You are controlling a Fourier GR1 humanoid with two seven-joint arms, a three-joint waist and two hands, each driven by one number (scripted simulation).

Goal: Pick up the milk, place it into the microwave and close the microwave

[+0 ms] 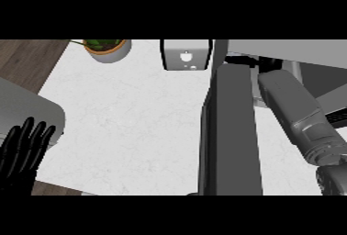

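Milk not in sight; R arm is in at the mouth of the grey boxy microwave [291, 48].
My black right hand [243, 59] shows only as dark bits past the open dark grey slab door [230, 128], so I can't tell its state; milk prob. hidden there. Black left hand [24, 151] rests spread, lower left. I'd judge milk light-ish, smooth, thin walls that dent: take it mid-body, upright. No readable writing; a white box [186, 55] on the white marble table [129, 119], left of the door, bears a few small marks.
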